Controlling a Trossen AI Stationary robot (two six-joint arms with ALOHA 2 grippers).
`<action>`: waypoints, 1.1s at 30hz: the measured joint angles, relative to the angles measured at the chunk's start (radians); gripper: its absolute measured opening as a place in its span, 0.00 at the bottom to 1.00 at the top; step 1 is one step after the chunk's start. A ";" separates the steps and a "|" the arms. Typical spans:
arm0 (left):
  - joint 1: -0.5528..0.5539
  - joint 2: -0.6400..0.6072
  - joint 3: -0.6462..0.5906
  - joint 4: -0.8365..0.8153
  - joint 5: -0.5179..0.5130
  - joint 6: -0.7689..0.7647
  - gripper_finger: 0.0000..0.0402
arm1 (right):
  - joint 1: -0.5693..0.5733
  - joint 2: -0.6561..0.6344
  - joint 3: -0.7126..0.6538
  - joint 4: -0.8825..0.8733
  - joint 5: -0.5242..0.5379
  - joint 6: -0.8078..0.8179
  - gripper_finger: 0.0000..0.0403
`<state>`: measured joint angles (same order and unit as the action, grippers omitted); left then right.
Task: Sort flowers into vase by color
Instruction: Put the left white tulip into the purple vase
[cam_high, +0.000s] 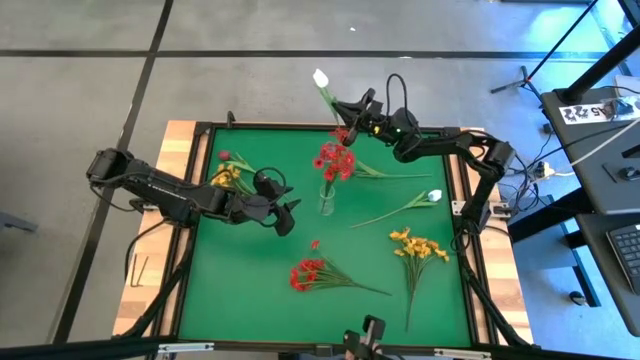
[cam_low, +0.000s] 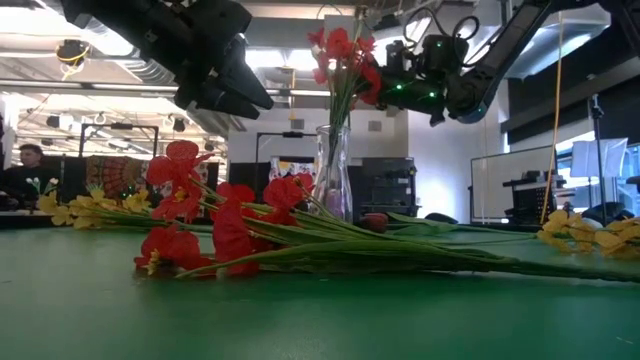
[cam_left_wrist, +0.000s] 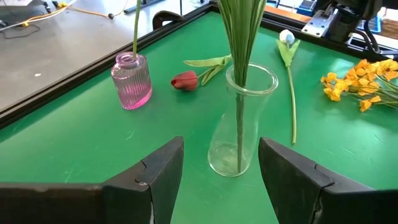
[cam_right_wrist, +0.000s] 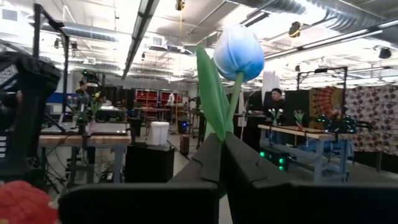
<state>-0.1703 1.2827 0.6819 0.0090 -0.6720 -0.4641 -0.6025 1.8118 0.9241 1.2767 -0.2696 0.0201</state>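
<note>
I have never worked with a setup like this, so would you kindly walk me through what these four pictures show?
These show two dark robot arms at a green table. One picture looks straight down, one looks level across the tabletop, and two come from cameras on the wrists. The right gripper is shut on a white tulip, lifted near the far edge. The left gripper is open, facing a clear glass vase that holds red flowers. Lying loose on the table are a red bunch, a yellow bunch and another white tulip. A small pink vase stands near the table's edge.
</note>
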 joint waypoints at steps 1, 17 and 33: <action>0.000 0.000 0.000 0.000 0.000 0.000 0.51 | 0.000 0.000 0.000 0.000 0.000 0.000 0.04; 0.000 0.000 0.000 0.000 0.000 -0.001 0.51 | 0.000 0.000 0.080 -0.068 -0.011 -0.005 0.16; 0.000 0.000 0.000 0.000 0.000 0.003 0.51 | 0.000 0.000 0.092 -0.099 -0.011 -0.029 0.15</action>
<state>-0.1703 1.2827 0.6819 0.0086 -0.6720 -0.4610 -0.6025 1.8122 1.0161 1.1780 -0.2810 -0.0088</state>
